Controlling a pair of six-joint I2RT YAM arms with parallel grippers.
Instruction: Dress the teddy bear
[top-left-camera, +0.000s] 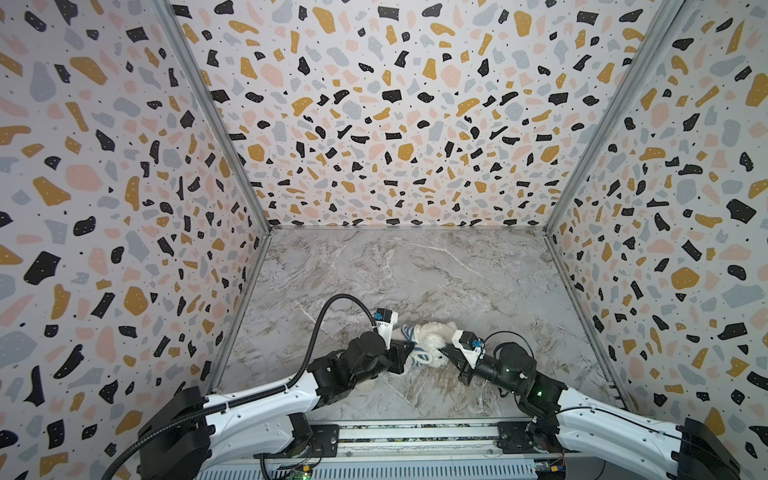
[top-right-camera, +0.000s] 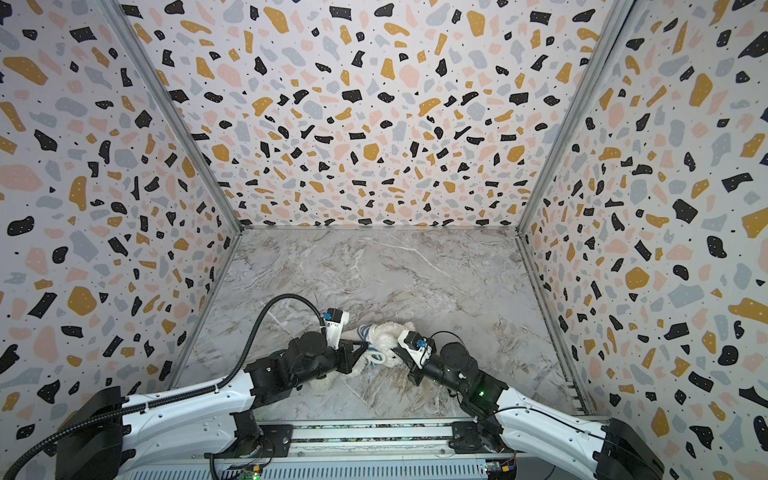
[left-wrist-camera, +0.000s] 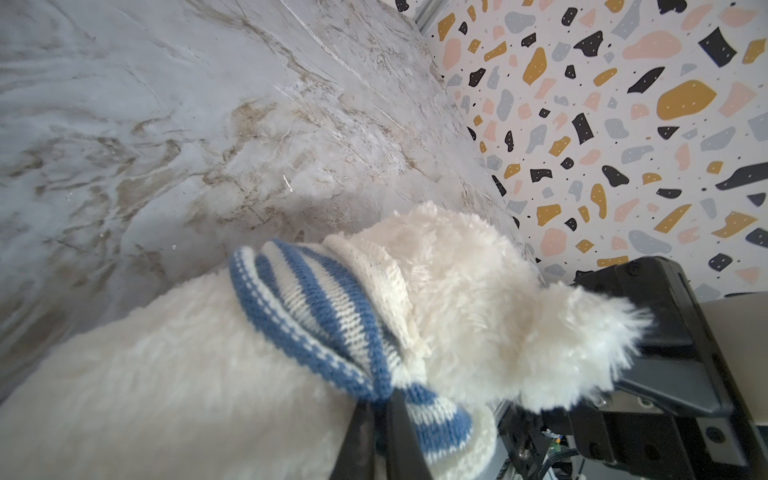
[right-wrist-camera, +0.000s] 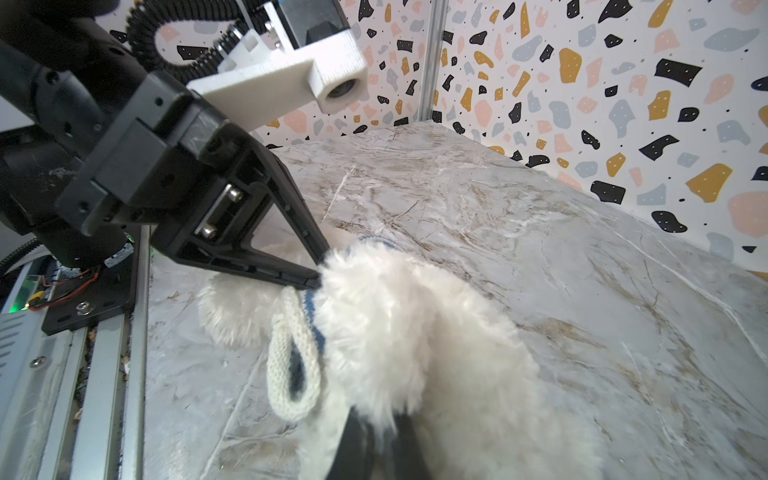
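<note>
The white fluffy teddy bear (top-left-camera: 432, 332) (top-right-camera: 386, 334) lies on the marble table between my two grippers. A blue-and-white striped shirt (left-wrist-camera: 324, 307) (top-left-camera: 409, 332) is bunched in a band around the bear's body (left-wrist-camera: 166, 374), and a cream knit cuff (right-wrist-camera: 291, 365) hangs loose beside the fur (right-wrist-camera: 415, 332). My left gripper (left-wrist-camera: 380, 399) (top-left-camera: 411, 353) is shut on a fold of the shirt. My right gripper (right-wrist-camera: 377, 415) (top-left-camera: 441, 351) is shut on the bear's fur from the opposite side. The bear's face is hidden.
The marble table (top-left-camera: 415, 270) stretches back behind the bear. Terrazzo-patterned walls (top-left-camera: 395, 124) close it in on three sides. A metal rail (top-left-camera: 415, 432) with the arm bases runs along the front edge, close behind both wrists.
</note>
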